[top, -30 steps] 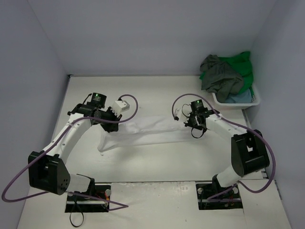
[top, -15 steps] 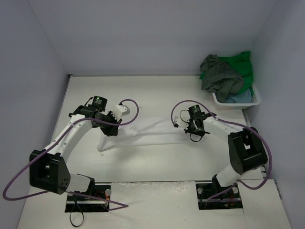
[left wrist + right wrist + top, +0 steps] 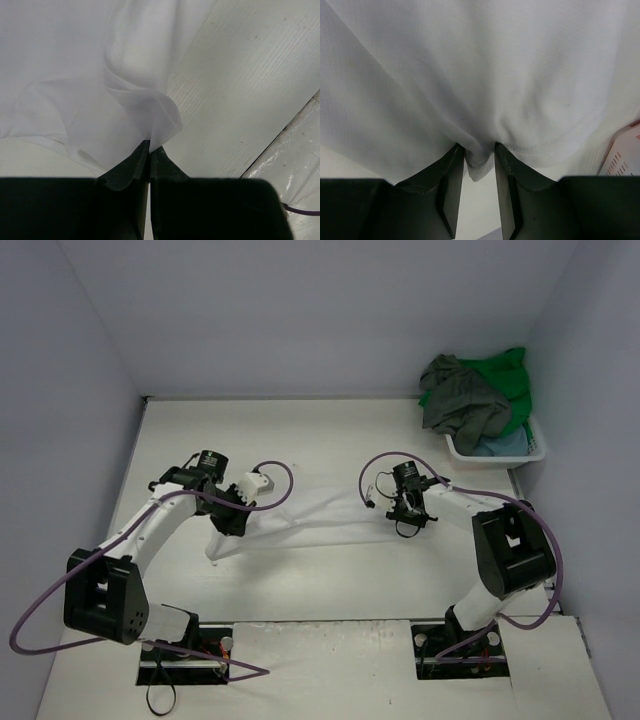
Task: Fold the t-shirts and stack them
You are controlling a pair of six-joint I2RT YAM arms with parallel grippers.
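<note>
My left claw [image 3: 150, 146] is clamped on an edge of the white t-shirt [image 3: 320, 512]. My right claw [image 3: 480, 150] stands parted, with a fold of cloth between its jaws. Pale violet walls [image 3: 300, 320] enclose the white table [image 3: 300, 440], where that shirt lies stretched between both arms. At the rear right, the basket [image 3: 532, 451] holds the other shirts [image 3: 460, 400]. A second ago the right claw was shut.

Bare table [image 3: 330, 435] lies open beyond the white t-shirt [image 3: 310, 520]; the heaped basket [image 3: 475, 452] fills the far right corner.

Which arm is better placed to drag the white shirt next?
Left, probably: left gripper is shut on the shirt edge; right gripper has jaws parted around cloth, so no firm grip.
</note>
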